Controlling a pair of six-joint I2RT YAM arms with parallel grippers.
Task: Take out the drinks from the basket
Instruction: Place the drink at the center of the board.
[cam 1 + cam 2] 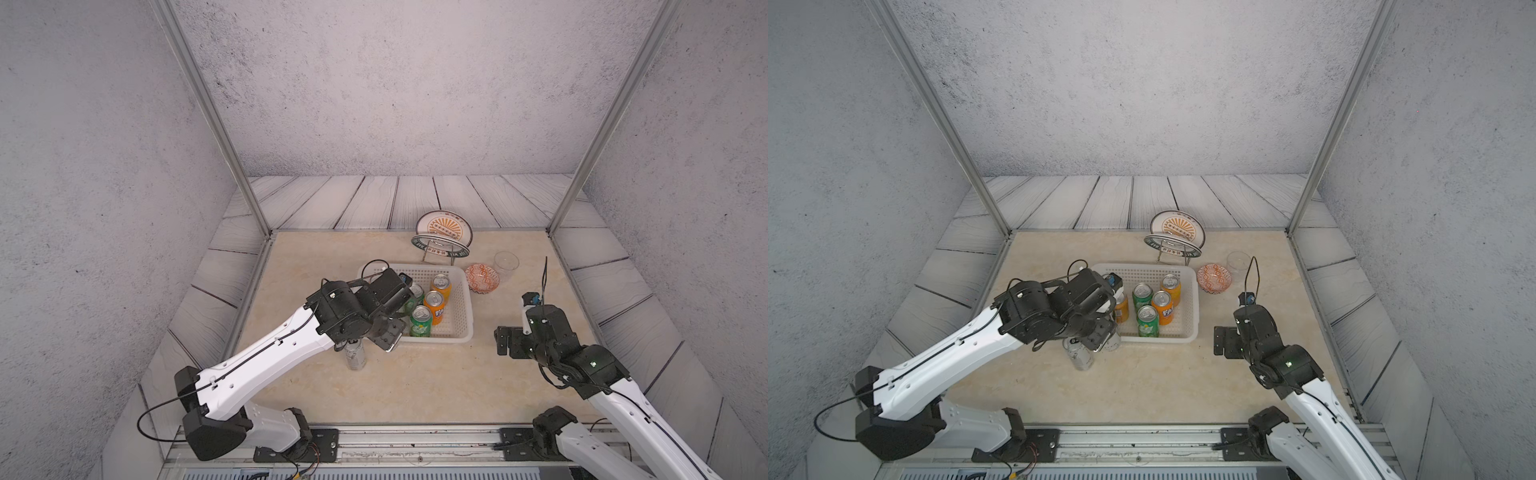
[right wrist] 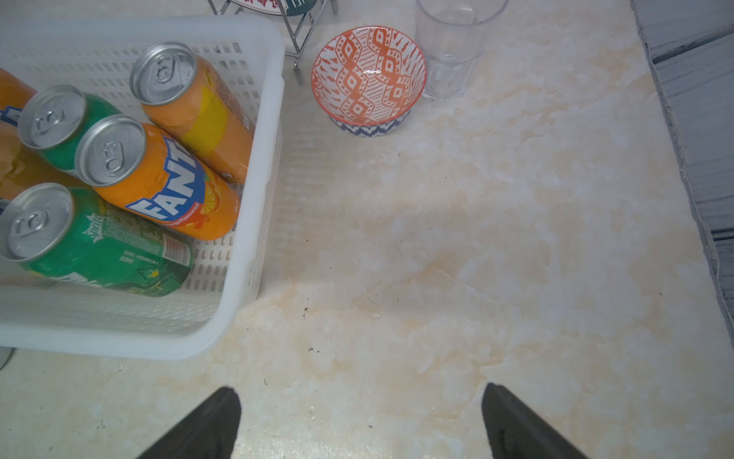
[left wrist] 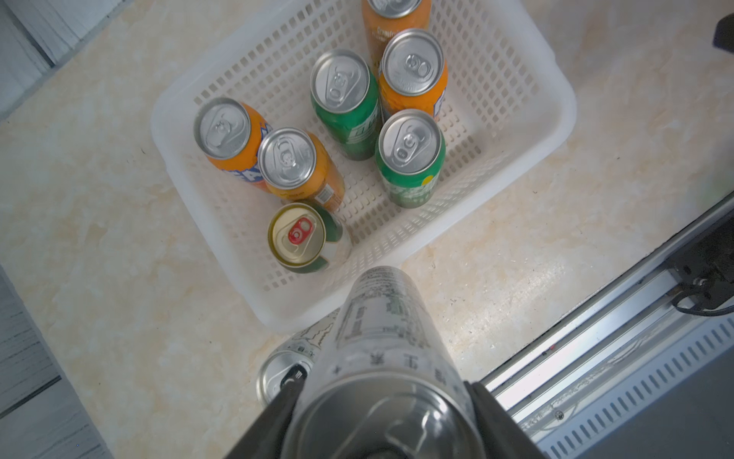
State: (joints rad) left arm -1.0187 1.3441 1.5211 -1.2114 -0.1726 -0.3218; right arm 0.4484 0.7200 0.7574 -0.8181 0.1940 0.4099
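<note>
With the left gripper (image 3: 383, 401) pinching a slim silver can (image 3: 377, 318) just outside the near corner of the basket (image 3: 564, 107), and the right gripper (image 2: 361, 421) spread-jawed beside the basket, a careless set-down may topple the second slim can (image 3: 282, 371) standing at that corner.

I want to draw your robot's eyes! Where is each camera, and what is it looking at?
Both top views: high over the table's front edge, looking down; the left arm, right arm, white basket and plate rack show.
Left wrist: behind the left end effector, shut on a slim silver can, looking down at seven cans in the basket.
Right wrist: behind the open right end effector, facing the table, a red-patterned bowl and clear glass cup.
Shared: both wrist views see the basket and the Fanta can.
</note>
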